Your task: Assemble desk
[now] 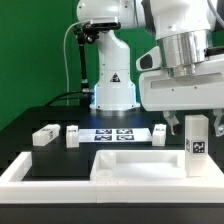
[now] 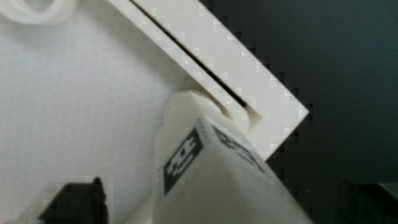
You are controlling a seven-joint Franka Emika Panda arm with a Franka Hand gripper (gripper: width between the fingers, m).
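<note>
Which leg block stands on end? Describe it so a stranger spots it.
Find the wide white slab in the foreground. At its end on the exterior view's right stands the leg block. It alone is upright; the other leg blocks lie low behind the slab.

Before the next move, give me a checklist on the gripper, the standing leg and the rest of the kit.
1. Gripper open: ok. In the wrist view its pads stand wide on either side of the leg.
2. Gripper clear of the upright leg: ok, no contact visible.
3. Upright leg vertical, at the desk slab end on the exterior view's right: ok.
4. Leg fully seated in the slab: cannot tell, the joint is not visible.
5. Loose legs in view beside the marker board: ok.
</note>
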